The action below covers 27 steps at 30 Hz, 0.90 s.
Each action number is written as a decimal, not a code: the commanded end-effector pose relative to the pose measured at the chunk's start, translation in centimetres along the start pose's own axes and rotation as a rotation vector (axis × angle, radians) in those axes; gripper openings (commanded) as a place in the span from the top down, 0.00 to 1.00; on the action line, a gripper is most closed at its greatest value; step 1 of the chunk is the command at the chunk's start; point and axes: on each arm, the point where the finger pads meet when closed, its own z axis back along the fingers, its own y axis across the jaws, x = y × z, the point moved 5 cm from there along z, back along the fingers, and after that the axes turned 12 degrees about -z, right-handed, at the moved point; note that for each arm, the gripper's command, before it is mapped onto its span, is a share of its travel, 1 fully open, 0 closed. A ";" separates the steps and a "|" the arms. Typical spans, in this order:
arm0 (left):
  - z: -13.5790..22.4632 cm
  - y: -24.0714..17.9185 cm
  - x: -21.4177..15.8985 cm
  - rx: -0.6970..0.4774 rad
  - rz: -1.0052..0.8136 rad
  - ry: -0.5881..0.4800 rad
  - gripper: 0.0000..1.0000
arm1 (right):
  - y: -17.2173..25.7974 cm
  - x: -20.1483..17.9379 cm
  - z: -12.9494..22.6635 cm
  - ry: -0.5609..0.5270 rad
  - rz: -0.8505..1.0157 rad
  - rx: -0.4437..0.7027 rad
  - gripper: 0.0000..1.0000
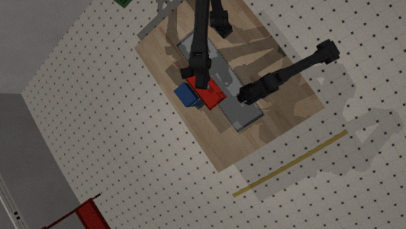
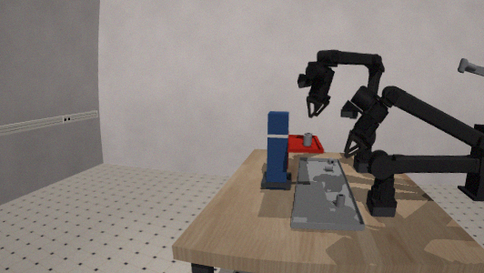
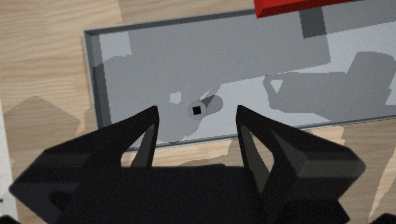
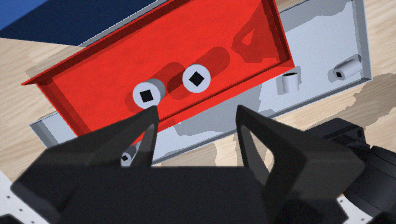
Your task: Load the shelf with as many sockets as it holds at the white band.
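The red shelf hangs on the tray side of the blue post, near the height of the white band; the exact gap cannot be read. Two upright grey sockets stand inside its rim. My right gripper is open and empty above the shelf. In the grey tray, one socket stands upright and two sockets lie on their sides. My left gripper is open above the upright tray socket.
The long grey tray lies on the wooden table, partly below the shelf. The right arm's own base shows close beside the right gripper at the lower right of the right wrist view.
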 end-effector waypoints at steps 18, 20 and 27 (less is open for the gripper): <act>-1.1 -0.2 -0.4 0.009 0.001 -0.049 0.35 | -4.3 -5.9 8.5 -0.476 0.235 0.374 0.35; -1.1 -0.2 -0.4 0.009 0.001 -0.049 0.35 | -4.3 -5.9 8.5 -0.476 0.235 0.374 0.35; -2.2 -0.3 -1.0 0.006 0.001 -0.032 0.35 | -5.8 -7.5 10.2 -0.645 0.320 0.470 0.35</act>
